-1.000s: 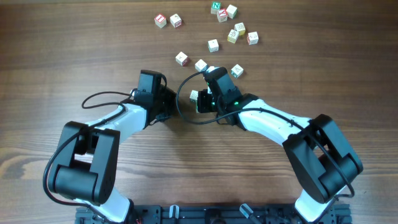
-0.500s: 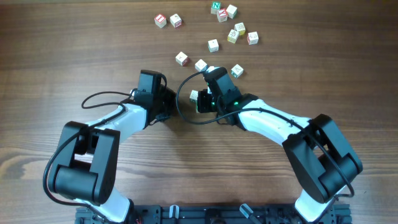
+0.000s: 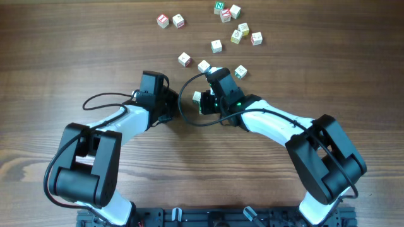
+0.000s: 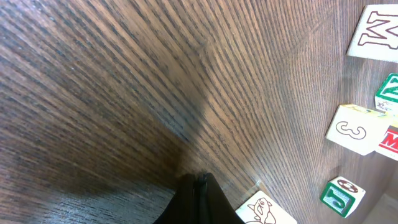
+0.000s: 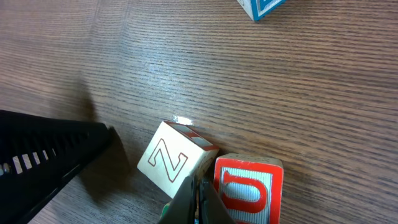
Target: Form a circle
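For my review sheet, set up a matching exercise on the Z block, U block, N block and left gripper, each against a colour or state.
Things:
1. Z block
2. U block
3. N block
4. left gripper

Colour or state:
a. shut, empty
b. red letter face
c. green letter face
d. pale letter face

Pairs: 1-d, 2-b, 3-c, 4-a

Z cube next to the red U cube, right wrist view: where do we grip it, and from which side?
Probably from straight above, fingers on the Z cube's far face and near-left face, both looking onto bare table. It lies flat, Z up, askew to the red U cube, which crowds its right face. The right gripper is shut: open it first.
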Controlling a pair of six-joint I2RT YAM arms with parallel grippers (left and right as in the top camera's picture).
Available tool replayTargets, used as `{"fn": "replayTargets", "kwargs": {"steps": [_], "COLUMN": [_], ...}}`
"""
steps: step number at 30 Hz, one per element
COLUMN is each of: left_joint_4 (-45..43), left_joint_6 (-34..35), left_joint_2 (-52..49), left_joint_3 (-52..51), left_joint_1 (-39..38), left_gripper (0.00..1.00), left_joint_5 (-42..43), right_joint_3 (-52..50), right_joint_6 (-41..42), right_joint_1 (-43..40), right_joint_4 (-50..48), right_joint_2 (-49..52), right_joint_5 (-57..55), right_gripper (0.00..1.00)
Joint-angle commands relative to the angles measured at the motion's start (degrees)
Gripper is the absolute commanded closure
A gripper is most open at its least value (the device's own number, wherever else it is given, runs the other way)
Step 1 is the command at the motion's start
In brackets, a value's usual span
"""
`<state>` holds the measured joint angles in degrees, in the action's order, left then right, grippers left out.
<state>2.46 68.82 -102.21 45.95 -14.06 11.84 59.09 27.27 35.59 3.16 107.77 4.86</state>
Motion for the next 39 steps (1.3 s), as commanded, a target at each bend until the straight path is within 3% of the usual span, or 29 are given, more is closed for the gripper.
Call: {"fn": "replayTargets", "kwargs": {"steps": [1,39], "left_joint_4": [2.4,2.4], "left_joint_6": [-0.9,-0.9], "left_joint_2": [-4.4,-4.4], "left_joint_3": [-3.6,-3.6], "left_joint_1": [0.8,0.8], "left_gripper": [0.96,0.96], "left_joint_5": [-6.4,-6.6], "right_joint_3": [2.5,2.7], "right_joint_6": [-2.2,-3.3], "right_joint_1": [0.2,0.6], "right_joint_4": [0.5,0.7], "right_joint_2": [1.0,2.4], "right_joint_5": [-0.6,0.4], "right_gripper": [0.95,0.95]}}
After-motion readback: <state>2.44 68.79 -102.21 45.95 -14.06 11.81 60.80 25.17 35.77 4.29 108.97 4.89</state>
